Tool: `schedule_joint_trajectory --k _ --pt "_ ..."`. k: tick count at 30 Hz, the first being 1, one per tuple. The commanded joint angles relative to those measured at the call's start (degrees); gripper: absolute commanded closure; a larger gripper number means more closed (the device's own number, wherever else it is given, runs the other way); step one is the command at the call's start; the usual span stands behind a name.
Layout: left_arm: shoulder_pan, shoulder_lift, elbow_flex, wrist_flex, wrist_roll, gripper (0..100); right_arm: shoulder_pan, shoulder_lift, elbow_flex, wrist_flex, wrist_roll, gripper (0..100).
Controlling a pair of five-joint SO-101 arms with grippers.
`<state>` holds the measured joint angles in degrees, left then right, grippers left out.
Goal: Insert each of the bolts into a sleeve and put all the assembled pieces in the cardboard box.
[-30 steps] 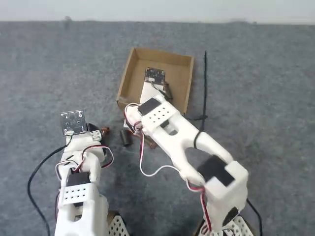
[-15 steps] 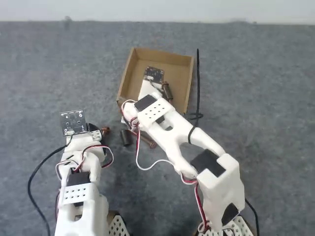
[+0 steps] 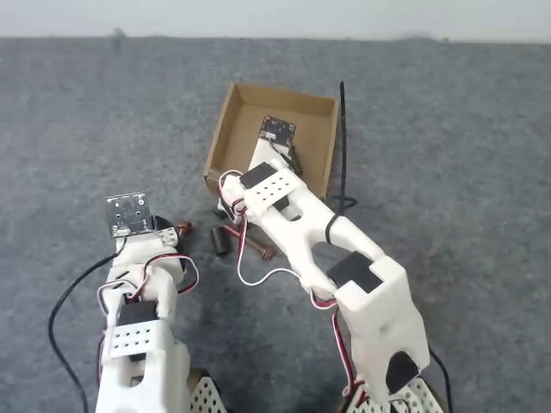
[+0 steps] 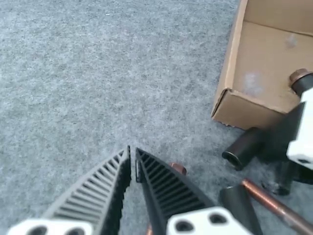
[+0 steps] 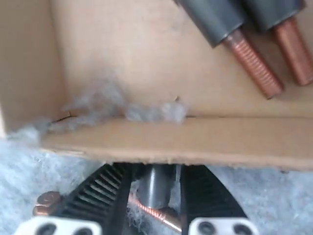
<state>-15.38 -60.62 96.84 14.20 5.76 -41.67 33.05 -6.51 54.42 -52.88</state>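
Right wrist view has the right gripper (image 5: 155,171) clamped on a dark sleeve (image 5: 155,188), one ribbed finger on each side of it. The sleeve's long axis seems to run roughly along the fingers, pointing toward the cardboard box (image 5: 195,139). A copper threaded rod (image 5: 151,214) shows just beneath the sleeve, but I cannot tell whether it sits inside the sleeve or lies on the mat below. The box's near wall stands straight ahead of the fingertips and very close to them, with the box floor beyond it. On that floor two assembled pieces (image 5: 215,19) lie side by side and slanted, their copper ends sticking out of the sleeves. So the drop spot lies forward of the held sleeve, past the wall. My judgement is that the coming move turns on getting over that edge before letting go, and on setting down in the bare floor beside the two pieces. Off to one side a loose copper bolt head (image 5: 47,201) rests on the grey mat. The left gripper (image 4: 132,154) sits low over the mat with its fingers nearly together and nothing between them. It is well short of the box, so the right arm is plainly the nearer one. Near the box corner a loose sleeve (image 4: 244,147) and a bare bolt (image 4: 271,203) lie unassembled.
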Motion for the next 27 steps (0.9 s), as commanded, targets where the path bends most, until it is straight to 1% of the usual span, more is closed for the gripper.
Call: schedule_joint_trajectory --k 1,2,4,7,11,15,18,20,23,27 --pt "0.18 -1.76 -0.84 0.00 -0.70 99 1.01 3.12 -3.96 -0.22 -0.18 90.5" --pt "0.09 -1.76 -0.84 0.00 -0.70 99 0.84 3.82 -4.13 -0.22 0.18 90.5" --pt "0.09 -1.76 -0.84 0.00 -0.70 99 0.40 4.70 -4.40 0.40 3.43 90.5" --pt "0.09 -1.76 -0.84 0.00 -0.70 99 -0.57 5.41 -5.98 4.26 7.03 91.2" --pt "0.09 -1.76 -0.84 0.00 -0.70 99 -0.66 5.49 -8.53 9.89 9.93 99.8" --pt "0.09 -1.76 -0.84 0.00 -0.70 99 -0.48 6.02 -8.70 12.88 14.07 97.6" --pt "0.09 -1.76 -0.84 0.00 -0.70 99 -0.57 7.52 -8.97 15.43 17.85 97.6" --pt "0.09 -1.76 -0.84 0.00 -0.70 99 -0.66 7.52 -9.05 17.27 20.92 99.4" --pt "0.09 -1.76 -0.84 0.00 -0.70 99 -0.40 4.53 -10.37 23.43 23.65 99.3" --pt "0.00 -1.76 -0.84 0.00 -0.70 99 0.84 -1.45 -11.43 33.19 24.18 99.2"
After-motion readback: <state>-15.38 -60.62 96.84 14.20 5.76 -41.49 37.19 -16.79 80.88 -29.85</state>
